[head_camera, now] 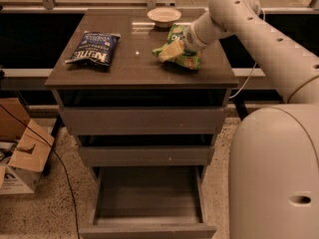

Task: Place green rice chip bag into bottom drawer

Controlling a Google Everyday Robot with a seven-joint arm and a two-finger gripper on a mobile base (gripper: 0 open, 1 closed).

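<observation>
The green rice chip bag (178, 52) lies crumpled on the right part of the cabinet top (130, 67). My gripper (185, 43) is at the bag's right upper end, reaching in from the right, and its tip is hidden against the bag. The bottom drawer (147, 230) is pulled out at floor level below the cabinet, and its tray looks bare.
A dark blue chip bag (93, 49) lies on the left of the cabinet top. A small bowl (164, 17) stands at the back edge. The two upper drawers (144, 121) are shut. A cardboard box (20, 156) and a cable lie on the floor at left. My white body (274, 173) fills the right.
</observation>
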